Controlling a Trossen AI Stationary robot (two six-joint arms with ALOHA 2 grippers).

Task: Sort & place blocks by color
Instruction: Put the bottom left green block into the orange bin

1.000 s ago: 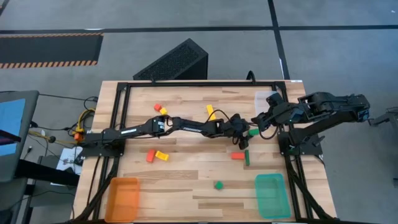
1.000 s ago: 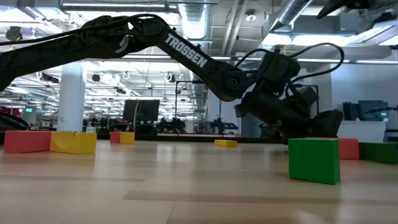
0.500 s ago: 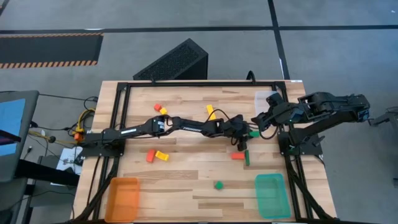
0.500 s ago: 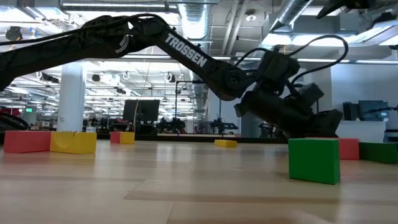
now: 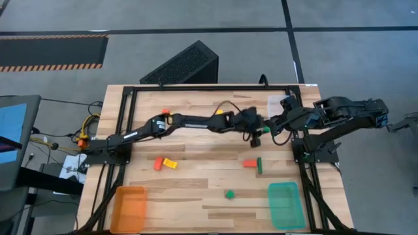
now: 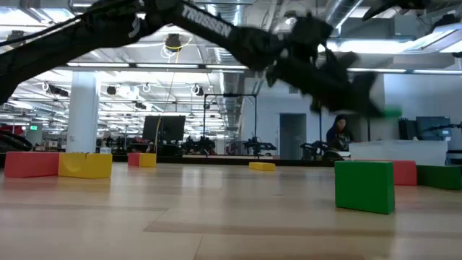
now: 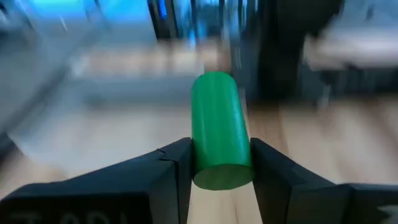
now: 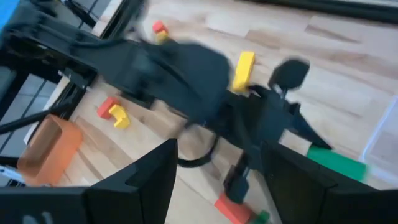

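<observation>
My left gripper (image 5: 260,129) is shut on a green round block (image 7: 216,124) above the table's right-middle, and this block shows as a green smear (image 6: 392,112) in the low view. My right gripper (image 5: 277,124) waits open just right of it, nothing between its fingers (image 8: 143,180). On the table lie a green cube (image 5: 229,194), a green bar (image 5: 259,166) beside a red block (image 5: 248,163), a red (image 5: 157,163) and yellow (image 5: 170,163) pair, a red-and-yellow pair (image 5: 167,115) at the far left, and a yellow bar (image 8: 243,70). My left gripper pinches the green block's round sides (image 7: 200,163) between its two fingers, at the end nearest the wrist. The block lies along the fingers and sticks out past their tips. The fingers point toward the table's right edge, slanting down. The block is lifted clear of the table.
An orange tray (image 5: 129,207) stands at the near left corner and a teal tray (image 5: 285,204) at the near right. A black frame (image 5: 196,87) rims the table. The two grippers are close together at the right-middle. A person (image 6: 338,133) shows in the room behind.
My left gripper has shut on the green block where it lay on the table, then risen with it and swung a little toward the far edge. The block is now lifted clear of the table.
</observation>
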